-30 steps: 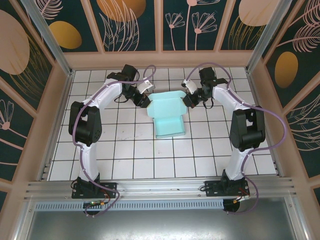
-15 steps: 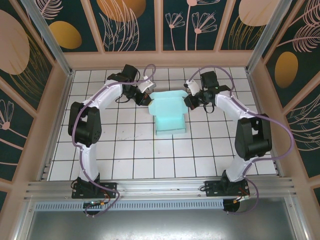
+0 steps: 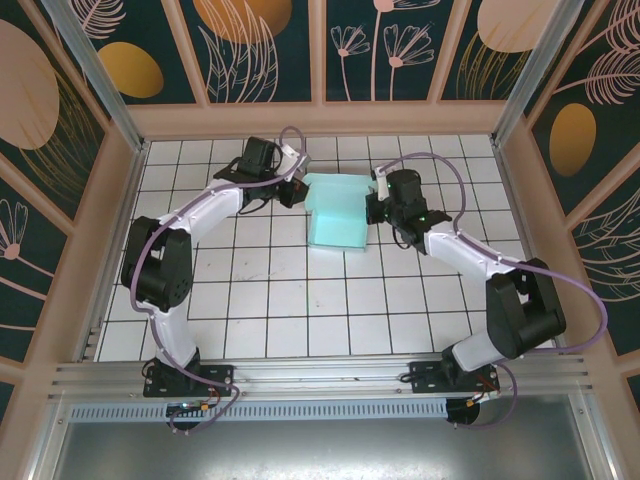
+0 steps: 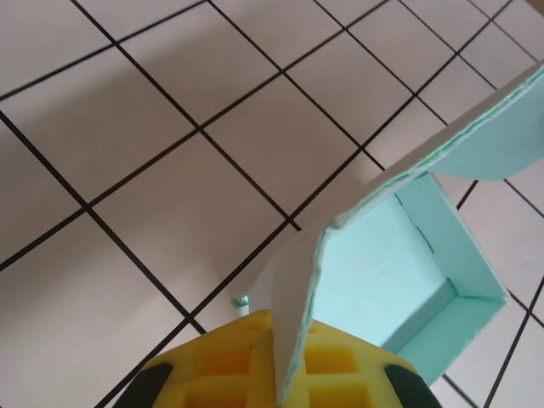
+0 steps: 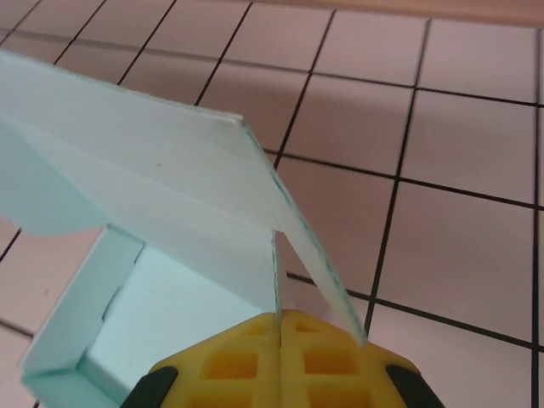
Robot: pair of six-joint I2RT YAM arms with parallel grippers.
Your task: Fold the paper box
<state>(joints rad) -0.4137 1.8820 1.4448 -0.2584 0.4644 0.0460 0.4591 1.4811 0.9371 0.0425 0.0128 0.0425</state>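
Note:
The paper box (image 3: 335, 212) is pale aqua card, partly folded, and sits at the far middle of the tiled table with its side panels raised. My left gripper (image 3: 298, 191) is at the box's left side, shut on a raised side flap. In the left wrist view the card edge runs between the yellow fingers (image 4: 229, 361) of that gripper (image 4: 287, 330), and the box's inside corner (image 4: 387, 280) lies beyond. My right gripper (image 3: 373, 205) is at the right side. It is shut (image 5: 279, 321) on a thin upright panel of the box (image 5: 170, 187).
White tiles with black lines cover the table (image 3: 300, 300). Wooden frame walls (image 3: 320, 118) close off the back and both sides. An aluminium rail (image 3: 320, 375) runs along the near edge by the arm bases.
The left gripper closed onto the left flap. Both arms carried the box a little toward the back wall, and the right arm's elbow swung out to the right.

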